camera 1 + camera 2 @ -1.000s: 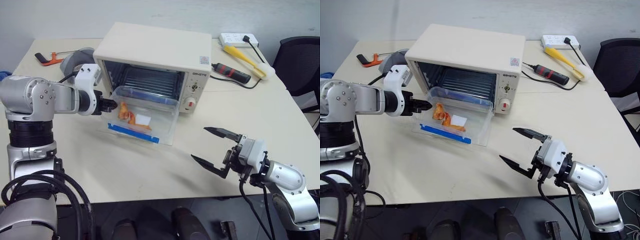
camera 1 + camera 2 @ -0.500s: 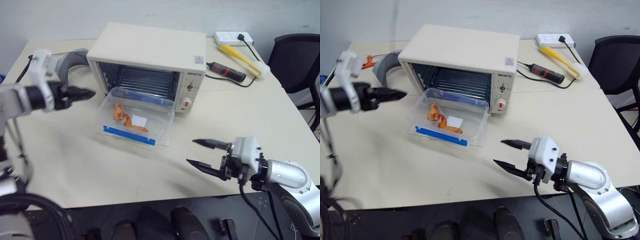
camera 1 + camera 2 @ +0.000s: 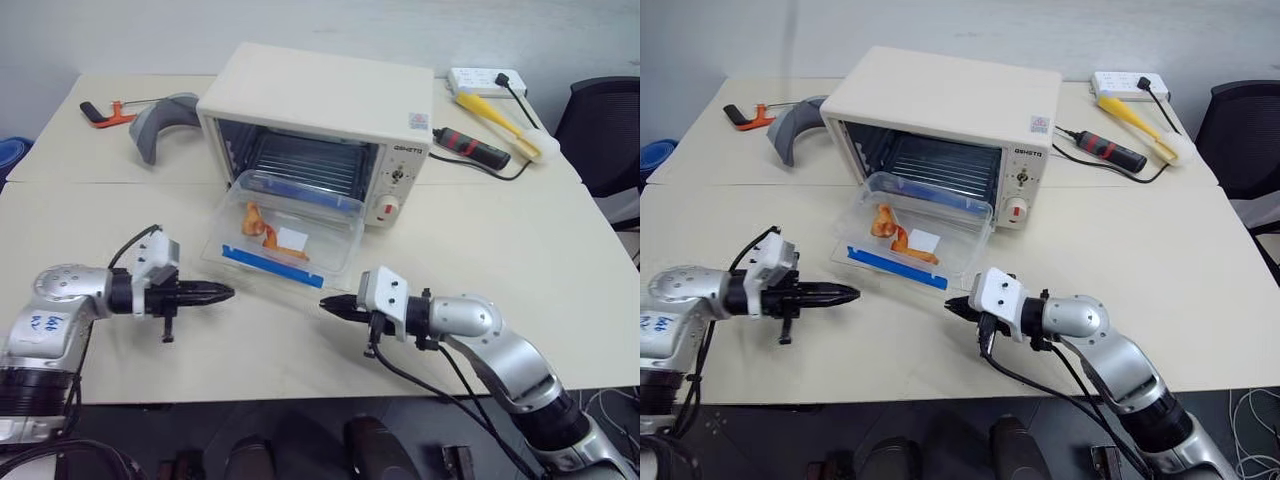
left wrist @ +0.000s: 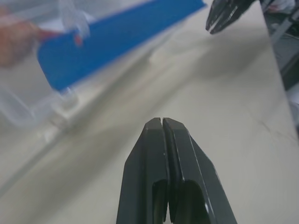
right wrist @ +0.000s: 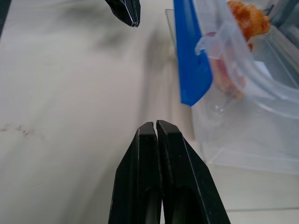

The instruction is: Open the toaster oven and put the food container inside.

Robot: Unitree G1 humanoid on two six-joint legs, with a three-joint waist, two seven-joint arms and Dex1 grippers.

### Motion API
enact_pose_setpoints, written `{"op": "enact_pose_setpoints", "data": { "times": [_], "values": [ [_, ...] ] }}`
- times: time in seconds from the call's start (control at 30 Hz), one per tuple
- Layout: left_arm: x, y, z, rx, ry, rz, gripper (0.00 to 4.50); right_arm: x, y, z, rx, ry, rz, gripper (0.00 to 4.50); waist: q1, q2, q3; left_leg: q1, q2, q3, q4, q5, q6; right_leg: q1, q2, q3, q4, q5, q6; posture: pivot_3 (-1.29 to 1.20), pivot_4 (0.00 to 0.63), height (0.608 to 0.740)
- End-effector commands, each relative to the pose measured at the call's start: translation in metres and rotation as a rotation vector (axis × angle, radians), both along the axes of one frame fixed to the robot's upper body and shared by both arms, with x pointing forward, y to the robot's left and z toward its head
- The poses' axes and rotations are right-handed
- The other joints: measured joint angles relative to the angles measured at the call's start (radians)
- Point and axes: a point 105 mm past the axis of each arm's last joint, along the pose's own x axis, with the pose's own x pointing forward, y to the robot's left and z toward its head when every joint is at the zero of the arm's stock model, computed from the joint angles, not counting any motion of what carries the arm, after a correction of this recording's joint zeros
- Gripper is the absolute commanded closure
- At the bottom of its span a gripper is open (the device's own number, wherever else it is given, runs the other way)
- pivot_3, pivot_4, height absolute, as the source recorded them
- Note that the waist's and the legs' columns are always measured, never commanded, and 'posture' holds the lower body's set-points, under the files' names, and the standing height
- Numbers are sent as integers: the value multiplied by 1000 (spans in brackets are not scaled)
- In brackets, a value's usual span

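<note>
Food container (image 3: 285, 228) sat half inside the open toaster oven (image 3: 322, 135). You had the left gripper (image 3: 226, 292) and right gripper (image 3: 326, 304) before it, jaws closed, empty.

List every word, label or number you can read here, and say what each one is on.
Dark brand word on the toaster oven, above its control strip: too small to read.
Small square sticker on the oven's top corner: unreadable.
Handwritten blue marks on the left arm's label: illegible.
</note>
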Motion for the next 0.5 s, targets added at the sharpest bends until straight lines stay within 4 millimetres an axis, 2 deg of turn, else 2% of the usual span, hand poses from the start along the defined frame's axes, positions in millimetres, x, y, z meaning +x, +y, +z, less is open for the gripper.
{"op": "enact_pose_setpoints", "data": {
  "times": [0.03, 0.17, 0.5],
  "values": [
    [15, -8, 14, -20, -93, 51, 4432, 11, -1, 13, 17, -60, -38, 4415, -4, 0, 0, 0, 0, 0, 0, 0, 0, 0, 0, 0, 0, 0, 0, 0, 150, 740],
    [35, -21, 26, -93, -159, 112, 4432, 37, -11, 29, 36, -121, -134, 4415, -12, 0, 0, 0, 0, 0, 0, 0, 0, 0, 0, 0, 1, 0, 0, 0, 150, 740],
    [76, -37, 36, -213, -266, 262, 4432, 101, -32, 63, 80, -305, -325, 4415, -59, 0, 0, 0, 0, -1, 0, 0, 0, 0, 0, -2, 2, 0, 0, 0, 150, 740]
  ]
}}
